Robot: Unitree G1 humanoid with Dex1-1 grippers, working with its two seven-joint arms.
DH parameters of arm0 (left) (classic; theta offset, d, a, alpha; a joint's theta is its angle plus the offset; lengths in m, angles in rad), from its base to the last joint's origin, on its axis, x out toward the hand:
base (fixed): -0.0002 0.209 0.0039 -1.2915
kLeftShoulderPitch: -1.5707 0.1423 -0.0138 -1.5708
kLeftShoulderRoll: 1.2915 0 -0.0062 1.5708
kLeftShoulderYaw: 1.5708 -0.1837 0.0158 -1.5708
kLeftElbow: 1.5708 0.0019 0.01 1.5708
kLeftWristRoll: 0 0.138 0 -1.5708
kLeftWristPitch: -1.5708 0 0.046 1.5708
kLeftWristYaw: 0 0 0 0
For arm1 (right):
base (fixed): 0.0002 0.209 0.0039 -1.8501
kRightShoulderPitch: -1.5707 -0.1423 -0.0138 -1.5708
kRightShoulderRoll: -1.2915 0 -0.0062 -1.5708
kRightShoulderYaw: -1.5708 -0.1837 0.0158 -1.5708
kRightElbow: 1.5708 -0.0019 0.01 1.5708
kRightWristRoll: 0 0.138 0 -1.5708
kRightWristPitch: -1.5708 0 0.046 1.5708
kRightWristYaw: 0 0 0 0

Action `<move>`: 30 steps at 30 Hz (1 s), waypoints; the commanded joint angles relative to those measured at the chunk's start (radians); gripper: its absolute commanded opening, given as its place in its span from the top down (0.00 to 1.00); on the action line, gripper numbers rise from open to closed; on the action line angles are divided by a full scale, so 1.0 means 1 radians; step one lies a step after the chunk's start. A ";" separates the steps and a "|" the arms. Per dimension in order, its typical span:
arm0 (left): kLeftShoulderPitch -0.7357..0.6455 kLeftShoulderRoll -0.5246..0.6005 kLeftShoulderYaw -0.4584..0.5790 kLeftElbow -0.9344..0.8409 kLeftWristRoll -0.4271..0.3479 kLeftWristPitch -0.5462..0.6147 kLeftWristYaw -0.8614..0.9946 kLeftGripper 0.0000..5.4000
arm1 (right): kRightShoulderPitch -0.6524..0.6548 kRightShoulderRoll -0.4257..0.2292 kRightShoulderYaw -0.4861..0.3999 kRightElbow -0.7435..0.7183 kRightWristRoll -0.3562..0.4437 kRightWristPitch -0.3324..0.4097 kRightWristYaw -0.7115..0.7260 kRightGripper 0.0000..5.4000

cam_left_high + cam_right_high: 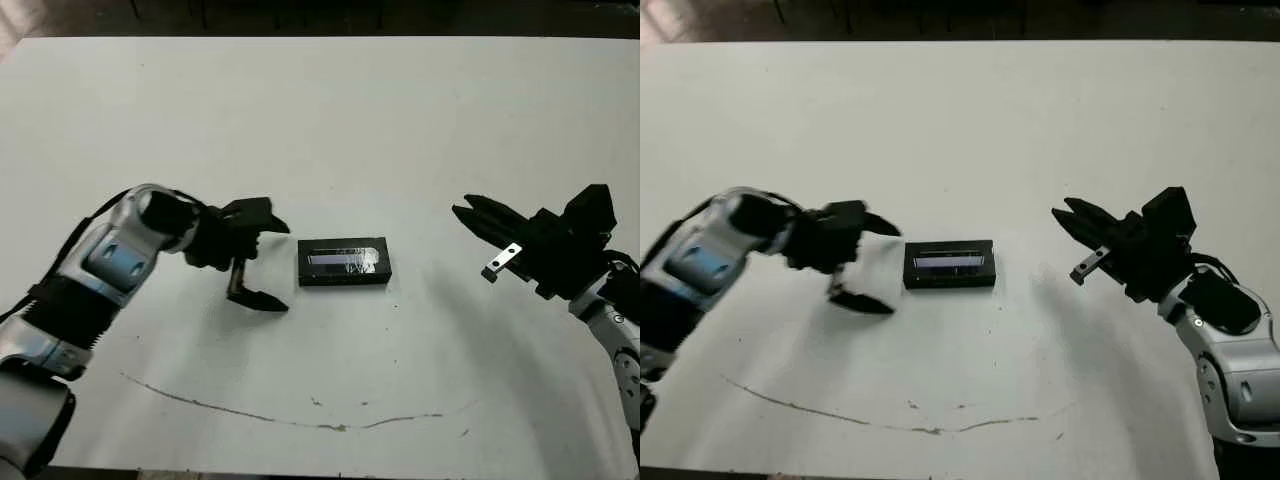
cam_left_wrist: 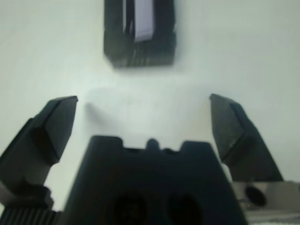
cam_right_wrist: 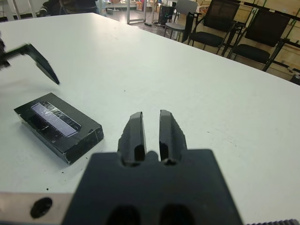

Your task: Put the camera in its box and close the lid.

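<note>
Box sits at frame center with the lid already on, silvery strip facing up, so the camera is hidden and presumably inside; task looks essentially done. Left gripper, fingers spread wide and holding nothing, hangs just left of the box, apparently after release. Right gripper, at right, well apart from the box, is pinched together and empty, idle.

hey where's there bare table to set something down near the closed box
Bare table spreads beyond the box, and between it and the right gripper. The near side down to the brown scuff line is free too. Tightest: the gap between the box and the left gripper.
</note>
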 commanded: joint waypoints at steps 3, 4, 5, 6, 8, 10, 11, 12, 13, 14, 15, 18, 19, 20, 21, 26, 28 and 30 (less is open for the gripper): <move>0.101 0.088 0.108 -0.032 -0.018 -0.014 0.043 0.00 | 0.002 -0.004 0.007 0.019 0.004 0.009 0.007 1.00; 0.109 0.090 0.130 -0.035 -0.027 -0.017 0.057 0.00 | 0.001 -0.005 0.009 0.021 0.002 0.007 0.007 1.00; 0.119 0.092 0.155 -0.049 -0.034 -0.001 0.079 0.00 | -0.001 -0.005 0.010 0.023 0.002 0.005 0.008 1.00; 0.133 0.085 0.188 -0.074 -0.039 0.021 0.123 0.00 | -0.003 -0.005 0.011 0.027 0.002 0.001 0.010 1.00; 0.187 0.015 0.287 -0.174 -0.060 0.141 0.299 0.02 | -0.006 -0.003 0.011 0.036 0.002 -0.013 0.017 1.00; 0.246 -0.101 0.371 -0.295 -0.061 0.278 0.524 0.09 | -0.009 -0.003 0.012 0.044 -0.001 -0.022 0.020 1.00; 0.271 -0.191 0.405 -0.349 -0.058 0.324 0.654 0.12 | -0.009 -0.002 0.013 0.045 -0.003 -0.023 0.017 1.00; 0.288 -0.277 0.428 -0.391 -0.060 0.353 0.762 0.16 | -0.008 0.001 0.012 0.047 -0.005 -0.029 0.015 1.00; 0.303 -0.352 0.441 -0.428 -0.063 0.364 0.849 0.21 | -0.007 0.004 0.012 0.046 -0.007 -0.033 0.011 1.00; 0.313 -0.406 0.445 -0.454 -0.071 0.362 0.905 0.26 | -0.006 0.005 0.011 0.044 -0.008 -0.031 0.007 1.00; 0.323 -0.452 0.440 -0.482 -0.082 0.352 0.942 0.30 | -0.004 0.006 0.011 0.042 -0.008 -0.028 0.003 1.00; 0.347 -0.548 0.379 -0.576 -0.093 0.343 1.014 0.44 | -0.002 0.005 0.010 0.039 -0.010 -0.025 -0.004 1.00; 0.350 -0.572 0.350 -0.607 -0.091 0.358 1.036 0.48 | -0.003 0.005 0.010 0.040 -0.011 -0.027 -0.005 1.00; 0.352 -0.590 0.324 -0.632 -0.091 0.375 1.053 0.53 | -0.003 0.006 0.010 0.041 -0.011 -0.029 -0.006 1.00; 0.351 -0.607 0.297 -0.651 -0.094 0.392 1.064 0.57 | -0.004 0.007 0.010 0.043 -0.011 -0.031 -0.007 1.00; 0.343 -0.643 0.162 -0.665 -0.100 0.466 1.075 0.79 | -0.001 0.011 0.013 0.047 -0.021 -0.048 -0.018 1.00; 0.343 -0.632 0.110 -0.618 -0.086 0.456 1.059 0.88 | 0.004 0.013 0.012 0.044 -0.026 -0.050 -0.025 1.00; 0.343 -0.619 0.065 -0.568 -0.062 0.458 1.057 0.97 | 0.009 0.016 0.011 0.040 -0.025 -0.052 -0.028 1.00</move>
